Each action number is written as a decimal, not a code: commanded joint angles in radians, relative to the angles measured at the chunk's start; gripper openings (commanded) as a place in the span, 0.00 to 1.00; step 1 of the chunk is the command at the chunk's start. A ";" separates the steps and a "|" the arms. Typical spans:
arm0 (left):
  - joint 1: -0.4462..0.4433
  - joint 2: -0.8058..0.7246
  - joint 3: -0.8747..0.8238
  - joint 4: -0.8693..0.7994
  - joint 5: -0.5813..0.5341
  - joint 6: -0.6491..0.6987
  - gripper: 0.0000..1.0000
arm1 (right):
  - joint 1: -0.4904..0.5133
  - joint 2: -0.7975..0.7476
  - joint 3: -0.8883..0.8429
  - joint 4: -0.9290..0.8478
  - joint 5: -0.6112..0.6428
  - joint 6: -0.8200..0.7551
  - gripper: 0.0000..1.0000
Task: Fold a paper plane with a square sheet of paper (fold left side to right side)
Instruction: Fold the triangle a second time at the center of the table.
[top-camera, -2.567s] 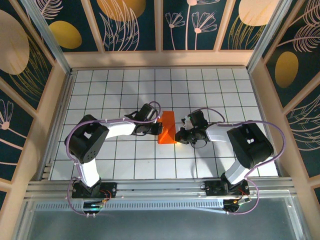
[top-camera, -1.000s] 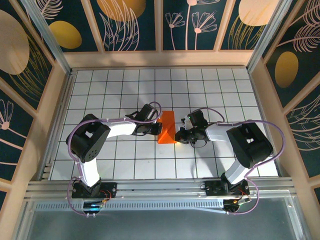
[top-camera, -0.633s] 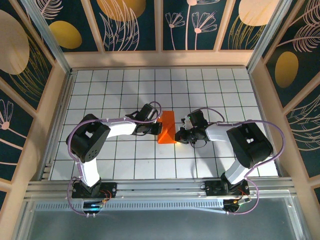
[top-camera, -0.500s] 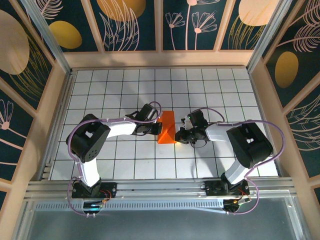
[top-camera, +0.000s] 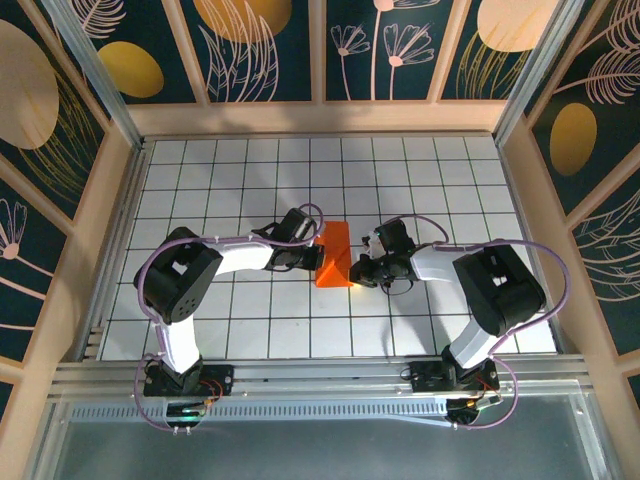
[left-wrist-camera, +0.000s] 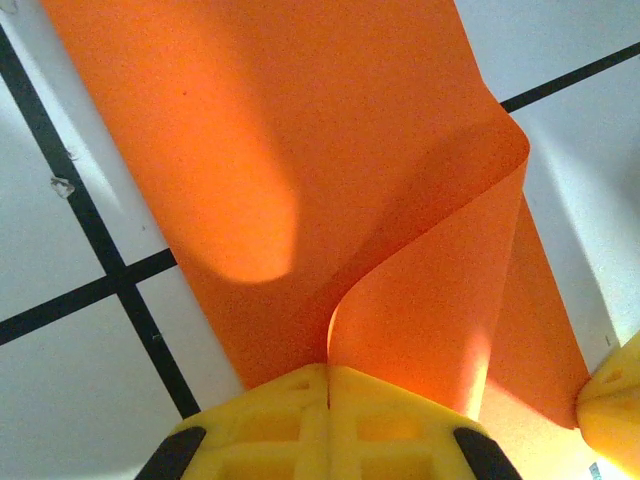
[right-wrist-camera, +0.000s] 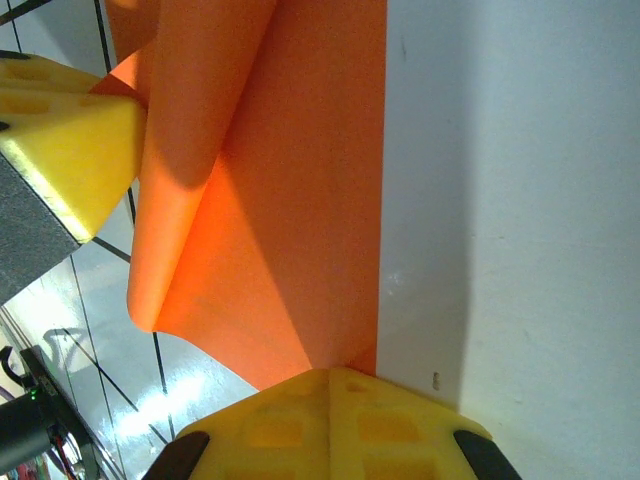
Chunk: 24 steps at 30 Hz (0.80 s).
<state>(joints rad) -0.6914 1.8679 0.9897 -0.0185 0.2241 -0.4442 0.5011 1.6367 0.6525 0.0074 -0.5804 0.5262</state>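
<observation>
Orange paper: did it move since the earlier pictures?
No. The orange paper sits over the same grid squares of the table as before.

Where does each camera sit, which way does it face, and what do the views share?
Top external: above and behind the bases, looking down on the grid table; left arm and right arm meet at the orange sheet of paper.
Left wrist: on the left arm, looking past its yellow left fingers, shut on the sheet's curled edge.
Right wrist: on the right arm, looking past its right fingers, shut on the same sheet.
Shared: every view has the sheet; each wrist view catches the other arm's finger.
</observation>
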 joint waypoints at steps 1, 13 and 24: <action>0.008 0.032 -0.001 -0.008 -0.005 0.016 0.00 | -0.012 -0.035 0.013 -0.039 0.002 0.008 0.00; 0.009 0.036 -0.009 -0.014 -0.009 0.013 0.00 | 0.024 -0.104 -0.001 0.233 -0.080 0.198 0.00; 0.008 0.036 -0.008 -0.020 -0.017 0.016 0.00 | 0.062 0.051 0.047 0.333 -0.050 0.250 0.00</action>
<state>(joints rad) -0.6914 1.8706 0.9894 -0.0109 0.2253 -0.4446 0.5468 1.6650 0.6628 0.2855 -0.6453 0.7578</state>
